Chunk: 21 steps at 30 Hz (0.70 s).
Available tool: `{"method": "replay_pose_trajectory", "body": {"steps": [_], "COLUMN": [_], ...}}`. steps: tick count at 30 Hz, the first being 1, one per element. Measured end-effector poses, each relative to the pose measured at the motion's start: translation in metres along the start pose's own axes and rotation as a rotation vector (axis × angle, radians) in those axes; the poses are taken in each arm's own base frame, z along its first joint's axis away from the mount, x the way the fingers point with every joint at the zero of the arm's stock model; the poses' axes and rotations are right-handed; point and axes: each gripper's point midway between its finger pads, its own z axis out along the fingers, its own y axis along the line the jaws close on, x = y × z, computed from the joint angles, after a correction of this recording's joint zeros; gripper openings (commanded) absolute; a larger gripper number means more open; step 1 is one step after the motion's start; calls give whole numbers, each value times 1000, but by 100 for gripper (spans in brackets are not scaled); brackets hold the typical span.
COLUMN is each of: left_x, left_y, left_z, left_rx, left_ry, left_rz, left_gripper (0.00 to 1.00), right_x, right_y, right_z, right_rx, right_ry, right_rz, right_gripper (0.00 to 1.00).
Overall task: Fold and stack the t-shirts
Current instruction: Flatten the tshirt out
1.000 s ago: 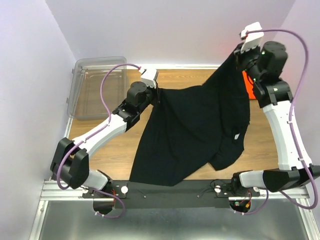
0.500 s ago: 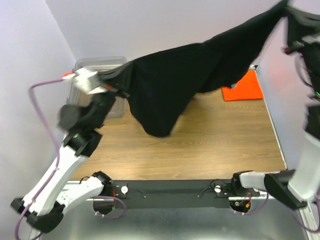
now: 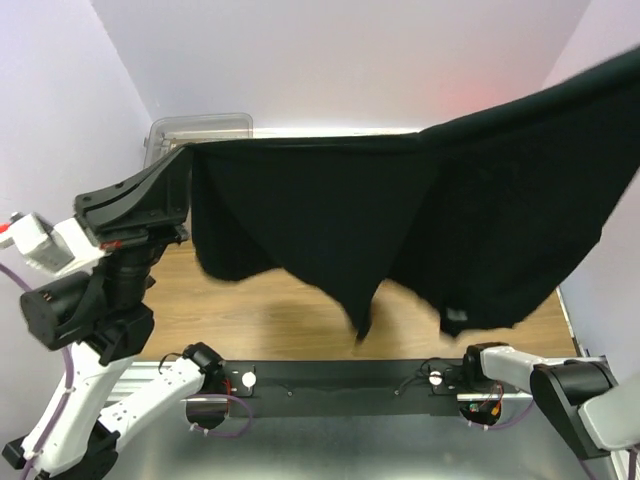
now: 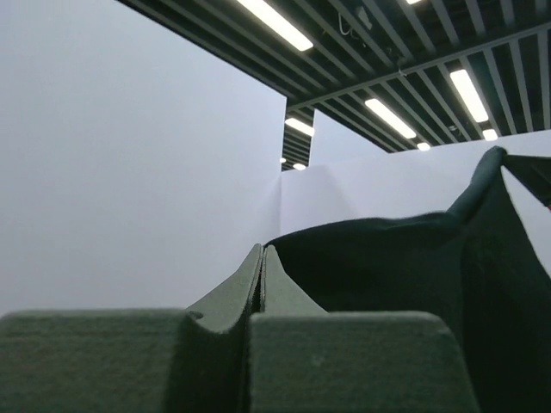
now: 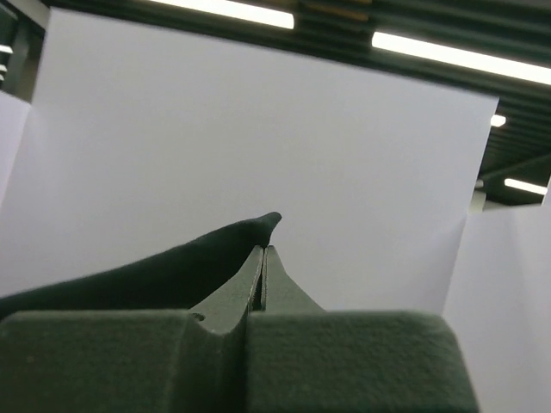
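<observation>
The black t-shirt (image 3: 400,220) hangs spread wide in the air above the table, stretched between both arms. My left gripper (image 3: 186,152) is raised at the left, shut on the shirt's left corner. In the left wrist view its fingertips (image 4: 262,248) are pressed together with black cloth (image 4: 413,284) running off to the right. My right gripper (image 5: 264,249) is shut on a corner of the black cloth (image 5: 155,275); in the top view it lies beyond the right edge. The shirt's lower edge dangles near the arm bases. The orange t-shirt is hidden behind the black one.
A clear plastic bin (image 3: 200,125) stands at the back left, partly hidden by the shirt and my left arm. Bare wooden table (image 3: 280,310) shows below the hanging cloth. White walls close in the left, back and right sides.
Both arms have lifted the black t-shirt off the table and pulled it wide apart. The left arm swung out to the left and up; the right went up past the frame's edge.
</observation>
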Motion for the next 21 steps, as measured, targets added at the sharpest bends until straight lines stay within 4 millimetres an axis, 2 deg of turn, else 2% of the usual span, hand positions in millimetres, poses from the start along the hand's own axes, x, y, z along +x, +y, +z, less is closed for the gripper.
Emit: {"method": "replay_pose_trajectory", "body": {"steps": [3,4,6,9,11,12,13,14,16,17,19,21], "left_x": [19,37,73,140,198,229,263,295,368,402,455,507], "left_y": [12,22,42,70,88,97,104,110,124,130,140,154], "left_z": [1,1,1,-6,-17,-26,-36,-48,-83,-103,-139,-173], "left_rx": [-52,-90,-163,-262,-314,-337,-357,-370,-403,-421,-457,-506], "left_ry": [41,77,153,300,435,513,597,677,871,974,1138,1293], "left_rz": [7,13,33,63,75,83,85,86,89,90,98,116], "left_gripper": [0,0,0,0,0,0,0,0,0,0,0,0], "right_x": [53,75,135,229,300,327,371,402,456,474,525,557], "right_y": [1,1,5,19,35,41,54,63,81,87,106,117], "right_z": [13,16,21,12,-8,-17,-40,-60,-97,-110,-146,-164], "right_rx": [7,9,7,-18,-50,-63,-87,-107,-144,-159,-201,-227], "right_ry": [118,166,293,488,634,681,779,852,972,1011,1113,1169], "right_rz": [4,4,1,7,15,18,28,33,45,48,61,73], "right_gripper": [0,1,0,1,1,1,1,1,1,1,1,1]}}
